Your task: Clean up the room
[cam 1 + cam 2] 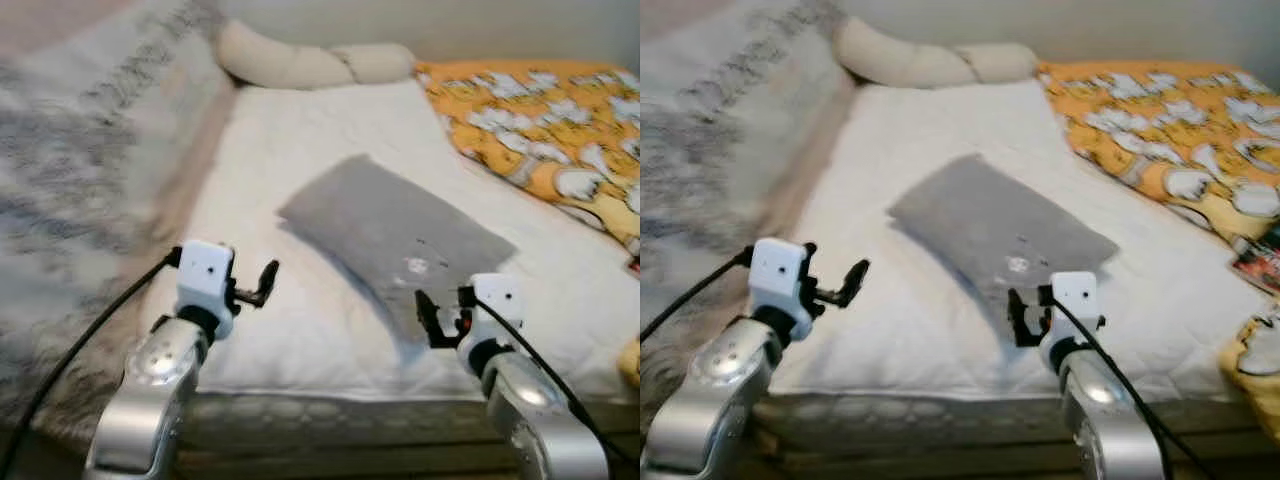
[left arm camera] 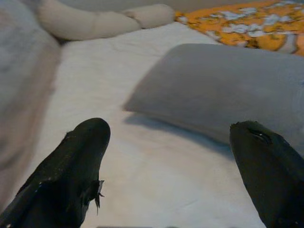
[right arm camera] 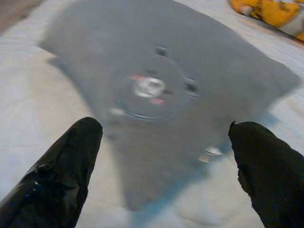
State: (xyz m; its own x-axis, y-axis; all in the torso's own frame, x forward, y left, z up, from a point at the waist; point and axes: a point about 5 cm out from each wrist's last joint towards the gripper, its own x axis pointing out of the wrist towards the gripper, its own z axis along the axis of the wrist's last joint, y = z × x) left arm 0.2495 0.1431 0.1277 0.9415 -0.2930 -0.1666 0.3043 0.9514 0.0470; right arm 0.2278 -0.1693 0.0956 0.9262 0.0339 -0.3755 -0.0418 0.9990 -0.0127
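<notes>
Tidying appears barely begun: the grey pillow (image 1: 395,235) lies askew mid-bed near the front edge of the bed (image 1: 300,330), with left gripper (image 1: 262,285) and right gripper (image 1: 432,318) both spread wide, holding nothing.

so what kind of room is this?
Most likely a bedroom: a bed with a white mattress, a gray pillow lying on it, a long cream bolster at the head, and an orange patterned blanket alongside.

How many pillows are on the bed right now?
2. A flat gray pillow lies mid-bed, just ahead of the right gripper. A long cream bolster pillow lies along the far edge. Others may be hidden under the orange blanket.
</notes>
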